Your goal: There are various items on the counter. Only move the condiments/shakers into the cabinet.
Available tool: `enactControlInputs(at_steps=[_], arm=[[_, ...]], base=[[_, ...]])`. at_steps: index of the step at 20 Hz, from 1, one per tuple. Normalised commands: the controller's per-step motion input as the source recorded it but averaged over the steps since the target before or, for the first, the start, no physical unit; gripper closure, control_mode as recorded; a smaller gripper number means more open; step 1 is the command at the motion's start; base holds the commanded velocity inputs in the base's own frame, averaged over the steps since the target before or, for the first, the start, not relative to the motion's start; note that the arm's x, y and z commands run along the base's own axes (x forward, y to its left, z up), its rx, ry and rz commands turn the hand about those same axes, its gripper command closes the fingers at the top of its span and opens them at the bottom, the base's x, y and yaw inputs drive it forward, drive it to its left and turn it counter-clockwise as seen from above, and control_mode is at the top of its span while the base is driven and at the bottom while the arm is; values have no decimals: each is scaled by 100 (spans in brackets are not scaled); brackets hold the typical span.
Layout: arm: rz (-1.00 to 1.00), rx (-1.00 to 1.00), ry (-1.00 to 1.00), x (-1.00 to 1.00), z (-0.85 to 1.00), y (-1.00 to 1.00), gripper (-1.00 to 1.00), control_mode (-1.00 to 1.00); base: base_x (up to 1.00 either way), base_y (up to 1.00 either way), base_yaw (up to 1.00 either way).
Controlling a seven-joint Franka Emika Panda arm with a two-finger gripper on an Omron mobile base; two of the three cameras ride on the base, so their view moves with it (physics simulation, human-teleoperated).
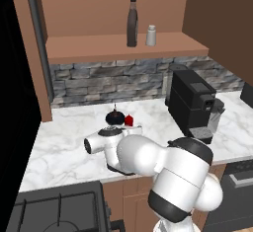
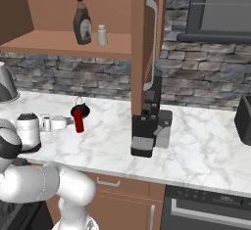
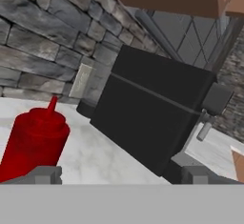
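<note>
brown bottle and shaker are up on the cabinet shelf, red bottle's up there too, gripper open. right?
Not quite. The red bottle stands on the counter, per the right base view. The brown bottle and shaker are on the cabinet shelf; the gripper is open.

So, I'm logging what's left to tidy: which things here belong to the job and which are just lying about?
Job:
red bottle, on the counter by the open gripper
brown bottle, in the cabinet
shaker, in the cabinet

Lying about:
round black object
coffee machine
stove
</note>
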Motion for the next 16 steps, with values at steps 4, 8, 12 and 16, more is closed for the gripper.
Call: enactControlInputs(at_steps=[4,8,12,16], arm=[[0,0,0,22,-2,0,-100,-100],[0,0,0,15,-3,0,-100,-100],[0,0,0,13,-9,4,-100,-100],[0,0,0,11,-12,13,-100,-100]], base=[[0,0,0],[0,0,0],[0,0,0],[0,0,0]])
